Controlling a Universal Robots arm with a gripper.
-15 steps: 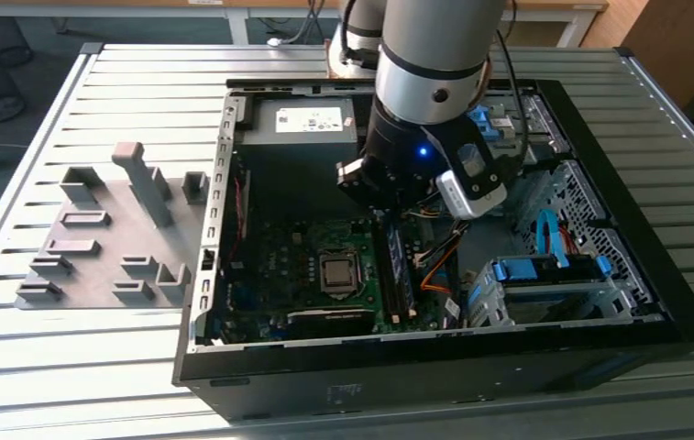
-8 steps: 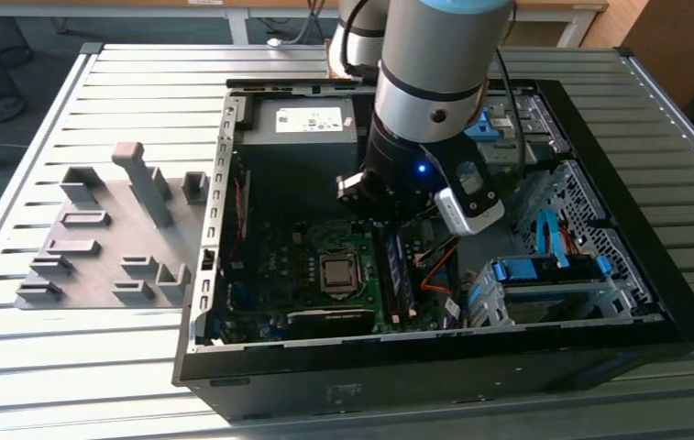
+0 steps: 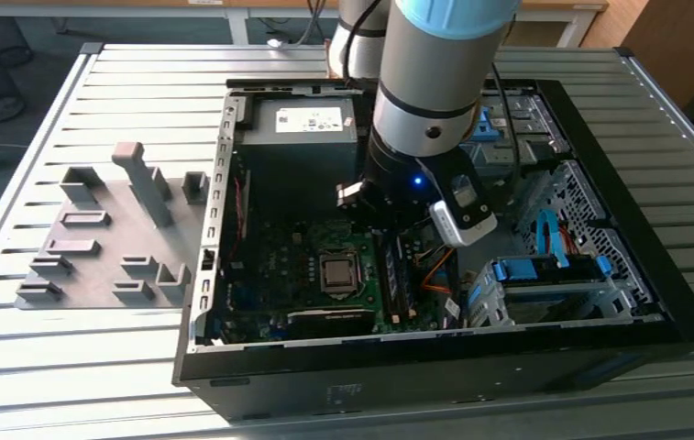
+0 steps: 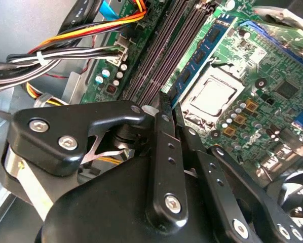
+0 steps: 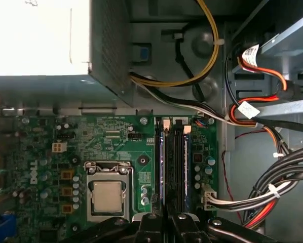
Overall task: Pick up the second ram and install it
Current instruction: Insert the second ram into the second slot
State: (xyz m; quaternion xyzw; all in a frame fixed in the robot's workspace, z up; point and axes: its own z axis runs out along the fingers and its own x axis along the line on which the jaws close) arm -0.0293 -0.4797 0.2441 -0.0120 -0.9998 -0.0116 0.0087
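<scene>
The gripper hangs low with a memory stick inside the open computer case, its fingers closed on it over the memory slots. The memory stick is held between the fingers beside the processor; whether it is the second ram I cannot tell.

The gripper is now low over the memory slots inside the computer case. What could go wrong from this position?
1. The gripper hangs just over the memory slots. If it is off line with a slot, a downward push could probably strain the motherboard.
2. The cable bundle runs close beside the slots and might snag on the gripper body.
</scene>
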